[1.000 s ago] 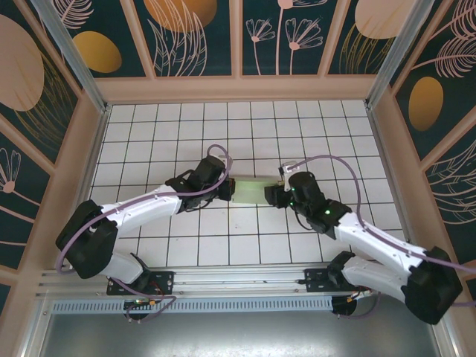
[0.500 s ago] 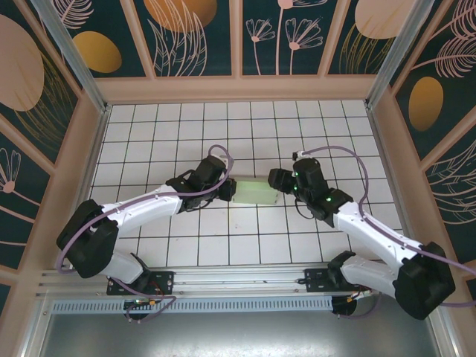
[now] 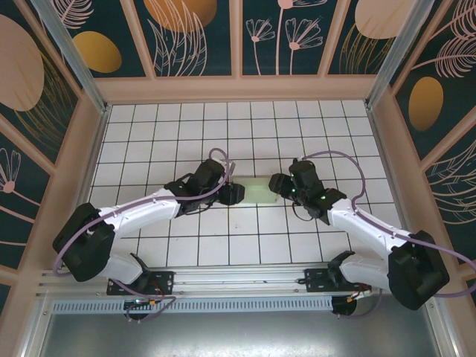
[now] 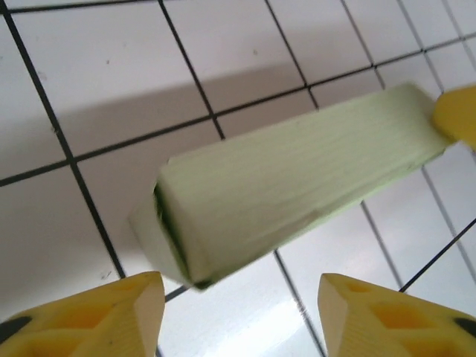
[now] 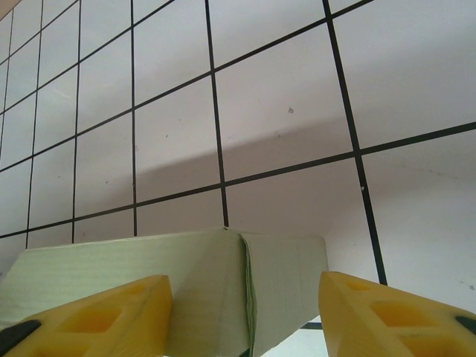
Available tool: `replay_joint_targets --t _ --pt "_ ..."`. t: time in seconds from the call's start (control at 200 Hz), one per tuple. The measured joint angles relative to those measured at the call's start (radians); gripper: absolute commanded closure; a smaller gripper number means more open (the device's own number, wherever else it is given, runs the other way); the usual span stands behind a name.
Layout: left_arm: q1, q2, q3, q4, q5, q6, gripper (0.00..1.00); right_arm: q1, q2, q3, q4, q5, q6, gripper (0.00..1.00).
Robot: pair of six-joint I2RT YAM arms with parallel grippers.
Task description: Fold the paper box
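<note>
White tiled table (image 3: pixel 149 134), mint paper box (image 3: pixel 256 190)

The paper box (image 3: pixel 256 190) is a pale mint-green card block, folded up, long and shallow. It lies flat near the middle of the white tiled tabletop (image 3: pixel 186 134), its length running left to right. A thin dark gap shows at its left end.

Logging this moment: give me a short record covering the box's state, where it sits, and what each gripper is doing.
item: paper box, folded into a shallow closed shape
resting on: tiled table, lying flat
position: mid-table, between the two grippers
left gripper: open, just short of one end of the box, not holding it
right gripper: open, fingers either side of the other end, gap visible on one side
</note>
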Motion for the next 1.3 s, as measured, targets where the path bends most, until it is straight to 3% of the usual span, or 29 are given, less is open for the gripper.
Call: replay_joint_targets --t 0.07,0.17,0.265,0.425,0.58,0.856,1.106,1.301 --pt "0.000 -0.014 -0.021 -0.012 0.015 0.000 0.26 0.000 0.005 0.000 0.005 0.000 0.009 0.46" --pt "0.000 -0.051 -0.039 -0.018 0.051 -0.006 0.06 0.000 0.007 -0.001 0.008 0.000 0.015 0.46" --pt "0.003 -0.095 -0.042 0.005 0.087 -0.038 0.04 -0.001 0.007 -0.001 0.008 0.000 0.015 0.46" --pt "0.029 -0.118 -0.041 0.111 0.122 -0.117 0.12 -0.002 0.008 -0.002 0.010 -0.007 0.016 0.45" --pt "0.072 -0.067 -0.040 0.161 0.121 -0.207 0.26 -0.005 0.009 -0.005 0.011 -0.016 0.018 0.44" --pt "0.089 -0.008 -0.077 0.204 0.123 -0.280 0.61 -0.011 0.012 -0.005 0.011 -0.023 0.016 0.45" --pt "0.089 -0.009 -0.169 0.285 0.130 -0.293 0.67 -0.020 0.021 -0.005 0.010 -0.050 0.016 0.48" --pt "0.089 -0.006 -0.177 0.308 0.131 -0.292 0.62 -0.028 0.021 -0.007 0.021 -0.092 0.021 0.68"
